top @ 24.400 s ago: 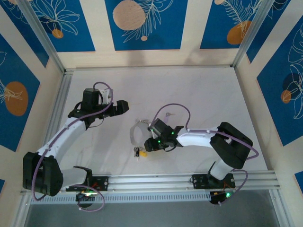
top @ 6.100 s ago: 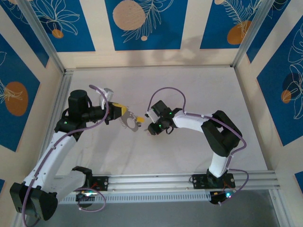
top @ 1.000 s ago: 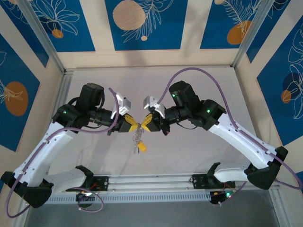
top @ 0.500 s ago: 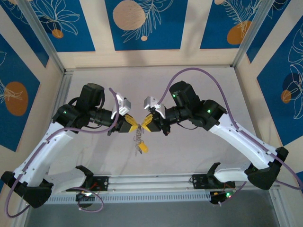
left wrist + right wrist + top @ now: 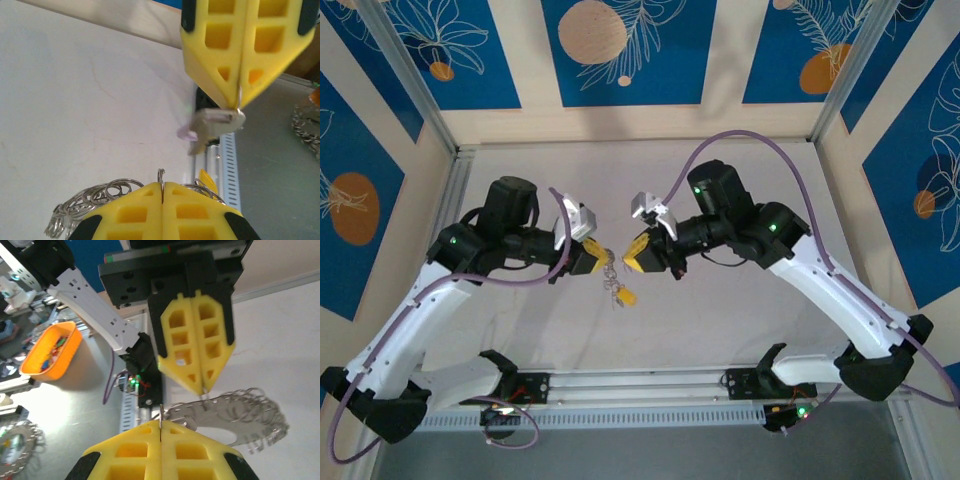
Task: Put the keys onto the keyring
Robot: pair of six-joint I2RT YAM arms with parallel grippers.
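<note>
The right gripper [image 5: 238, 100], jaws clenched on a key [image 5: 215, 124], had drawn back from the left gripper [image 5: 162, 187], whose jaws clenched the keyring [image 5: 220, 412] above the bench [image 5: 720, 190], so the key was apparently not yet threaded.

White arms [image 5: 410, 320] w/ black joints [image 5: 510, 200], purple cables [image 5: 720, 140]; yellow L pincer [image 5: 600, 252], R pincer [image 5: 628, 260].

Overhead rear view, close opposed wrist views
</note>
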